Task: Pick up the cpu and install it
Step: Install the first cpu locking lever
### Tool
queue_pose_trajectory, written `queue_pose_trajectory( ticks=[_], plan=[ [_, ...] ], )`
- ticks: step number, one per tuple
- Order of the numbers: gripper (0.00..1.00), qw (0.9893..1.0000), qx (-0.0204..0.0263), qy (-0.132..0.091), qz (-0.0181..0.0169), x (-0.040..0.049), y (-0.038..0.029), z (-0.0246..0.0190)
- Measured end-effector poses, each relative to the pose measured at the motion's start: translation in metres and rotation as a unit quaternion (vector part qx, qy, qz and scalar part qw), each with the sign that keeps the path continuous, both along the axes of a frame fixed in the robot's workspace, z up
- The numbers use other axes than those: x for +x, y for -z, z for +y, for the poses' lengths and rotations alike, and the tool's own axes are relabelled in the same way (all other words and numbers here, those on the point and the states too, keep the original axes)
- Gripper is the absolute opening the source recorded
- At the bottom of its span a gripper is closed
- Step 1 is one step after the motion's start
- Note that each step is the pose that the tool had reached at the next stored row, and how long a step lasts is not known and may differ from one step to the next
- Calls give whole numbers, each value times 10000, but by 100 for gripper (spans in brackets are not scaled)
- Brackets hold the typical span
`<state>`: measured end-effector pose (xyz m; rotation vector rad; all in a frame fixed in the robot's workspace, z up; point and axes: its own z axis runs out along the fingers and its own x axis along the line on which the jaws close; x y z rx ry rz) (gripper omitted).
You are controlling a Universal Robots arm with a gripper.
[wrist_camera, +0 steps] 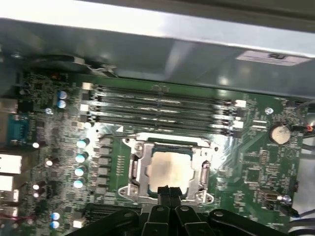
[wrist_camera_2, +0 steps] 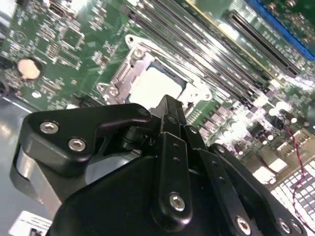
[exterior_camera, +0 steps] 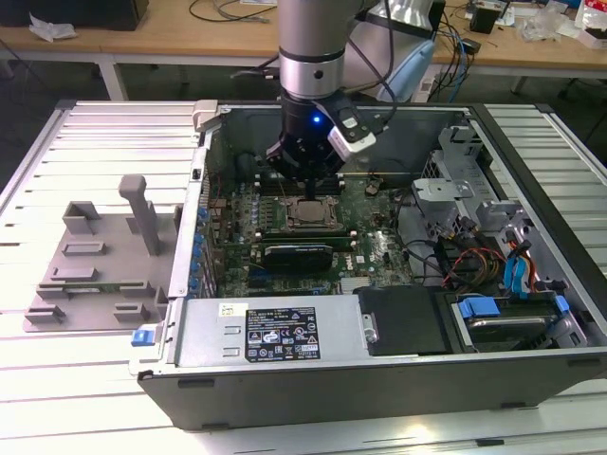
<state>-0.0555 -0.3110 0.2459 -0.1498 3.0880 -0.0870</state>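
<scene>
In the exterior view, a grey fixture block [exterior_camera: 100,261] lay on the slatted table [exterior_camera: 57,379] at the left, beside the open computer case [exterior_camera: 379,360]. Right of it, the gripper [exterior_camera: 305,180] hovered over the cpu [exterior_camera: 311,212], which sat in its socket frame [wrist_camera: 167,169] on the motherboard [wrist_camera: 256,162]. In the first wrist view its fingertips [wrist_camera: 167,192] were pressed together, holding nothing.

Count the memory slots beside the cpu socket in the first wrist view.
4 memory slots in full view, lying parallel in a stack between the socket frame holding the cpu and the case wall. The gripper sits at the socket's opposite edge; more slots there are partly hidden.
</scene>
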Motion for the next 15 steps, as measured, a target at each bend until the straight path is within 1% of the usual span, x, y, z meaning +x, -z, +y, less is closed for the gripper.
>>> queue_pose_trajectory(
  ticks=[3,4,6,7,8,11,12,13,14,15],
  plan=[
    [11,10000,0,-1,0,-73,0,0],
    [11,10000,0,0,0,-125,0,0],
    [11,10000,0,0,0,-188,0,0],
    [11,10000,0,0,0,-248,0,0],
    [11,10000,0,0,-1,-263,1,0],
    [11,10000,0,0,1,-272,0,0],
    [11,10000,1,-1,41,-272,0,0],
    [11,9999,9,0,153,-266,2,0],
    [11,9997,15,0,250,-262,2,0],
    [11,9997,15,0,258,-262,2,0]
  ],
)
